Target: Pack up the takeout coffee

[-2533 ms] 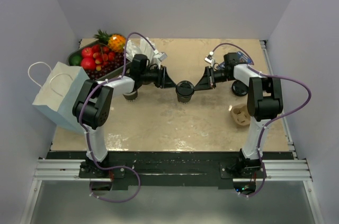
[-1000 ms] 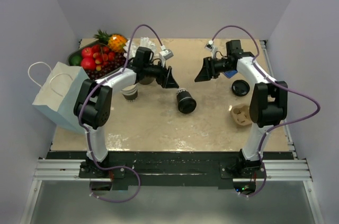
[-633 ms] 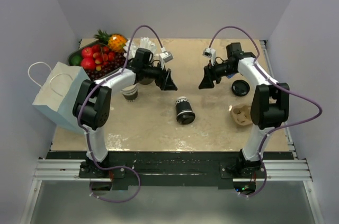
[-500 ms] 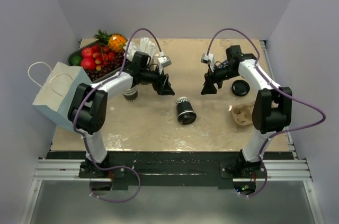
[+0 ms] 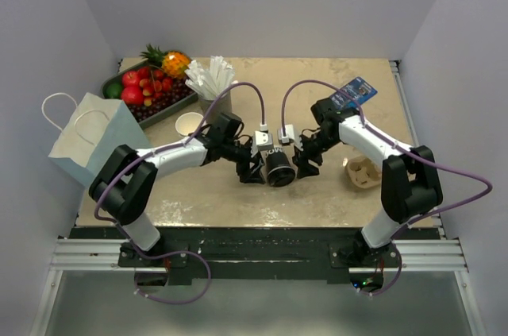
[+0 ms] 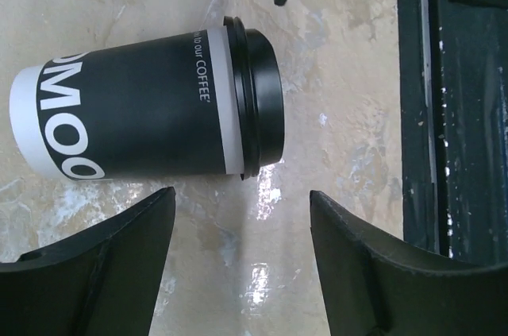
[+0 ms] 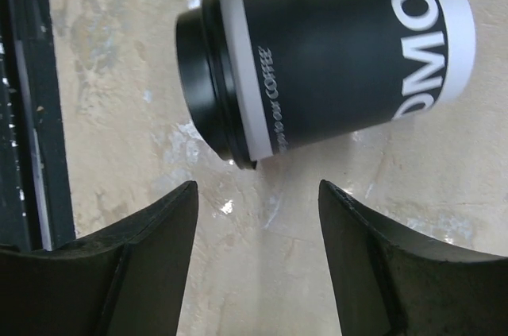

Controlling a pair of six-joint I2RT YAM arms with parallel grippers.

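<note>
- Coffee [image 5: 278, 168] lies on its side on the table [image 5: 238, 201], lid toward the near edge.
- Left gripper [image 5: 254, 170] and right gripper [image 5: 303, 163] flank it, both open and empty.
- Recommended: clamp the body, not the lid, then right it.

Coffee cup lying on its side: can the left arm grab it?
Probably yes. The cup lies just past the left gripper's open fingers, with only bare table between them. The right gripper sits open on the cup's far side and does not block the way.
</note>
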